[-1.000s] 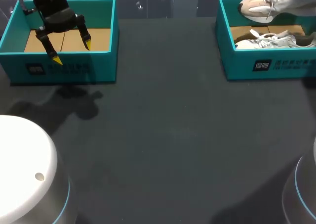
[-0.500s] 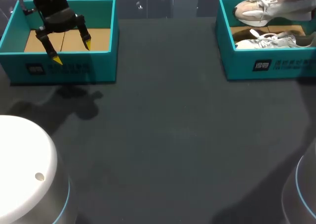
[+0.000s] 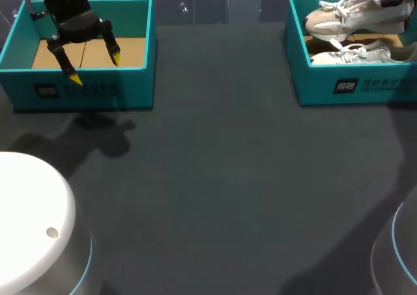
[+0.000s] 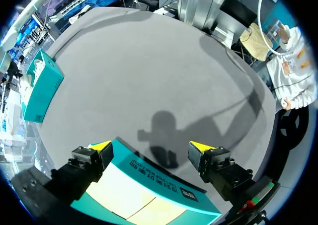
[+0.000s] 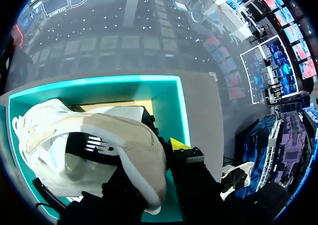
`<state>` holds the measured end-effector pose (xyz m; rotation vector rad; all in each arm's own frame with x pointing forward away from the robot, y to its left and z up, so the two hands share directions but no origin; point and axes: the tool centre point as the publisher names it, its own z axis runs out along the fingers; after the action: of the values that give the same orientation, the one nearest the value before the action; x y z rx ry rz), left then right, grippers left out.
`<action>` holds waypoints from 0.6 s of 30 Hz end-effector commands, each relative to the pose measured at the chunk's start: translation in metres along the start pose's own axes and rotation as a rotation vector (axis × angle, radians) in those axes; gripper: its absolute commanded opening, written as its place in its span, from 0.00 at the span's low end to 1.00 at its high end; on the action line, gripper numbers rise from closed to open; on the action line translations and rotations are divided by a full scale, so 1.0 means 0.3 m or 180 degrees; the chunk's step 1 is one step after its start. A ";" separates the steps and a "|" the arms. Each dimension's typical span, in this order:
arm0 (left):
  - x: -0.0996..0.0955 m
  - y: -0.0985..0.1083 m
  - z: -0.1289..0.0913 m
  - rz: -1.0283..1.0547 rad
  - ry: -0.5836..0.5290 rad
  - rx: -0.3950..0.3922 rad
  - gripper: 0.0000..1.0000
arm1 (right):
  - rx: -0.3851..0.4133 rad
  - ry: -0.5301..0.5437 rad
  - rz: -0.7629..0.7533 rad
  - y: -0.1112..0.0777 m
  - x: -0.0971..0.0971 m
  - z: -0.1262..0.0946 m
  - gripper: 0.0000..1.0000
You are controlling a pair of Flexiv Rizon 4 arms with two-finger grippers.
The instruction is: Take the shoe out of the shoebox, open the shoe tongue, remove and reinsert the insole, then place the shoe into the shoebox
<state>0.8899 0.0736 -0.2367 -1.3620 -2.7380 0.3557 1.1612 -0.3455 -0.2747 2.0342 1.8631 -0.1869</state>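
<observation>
A: State of right gripper (image 5: 164, 158)?
B: Clamped on the heel of the shoe (image 3: 342, 18); it hangs above the right shoebox (image 3: 345, 86), second shoe (image 3: 355, 54) lying inside.
A: And left gripper (image 3: 95, 70)?
B: Fingers spread wide, over the left shoebox (image 3: 85, 92).

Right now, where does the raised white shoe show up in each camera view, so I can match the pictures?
Head view: the raised shoe is at the upper right, over the right shoebox.
Left wrist view: not visible; the right shoebox shows, in the distance.
Right wrist view: the raised shoe is close up, above the open right shoebox.
Shared landmark: the right shoebox.
</observation>
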 end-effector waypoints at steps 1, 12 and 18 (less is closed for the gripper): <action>0.000 0.001 -0.002 0.0003 0.0006 -0.0002 1.00 | 0.0026 0.0013 -0.0006 0.015 0.012 0.028 0.00; 0.000 0.001 -0.002 0.0003 0.0006 -0.0002 1.00 | 0.0094 0.0059 -0.0062 0.034 0.054 0.096 0.00; 0.000 0.001 -0.002 0.0003 0.0006 -0.0002 1.00 | 0.0127 0.0106 -0.0105 0.040 0.071 0.130 0.00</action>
<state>0.8899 0.0736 -0.2367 -1.3621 -2.7379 0.3557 1.1702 -0.3385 -0.3100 2.0355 1.9222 -0.1907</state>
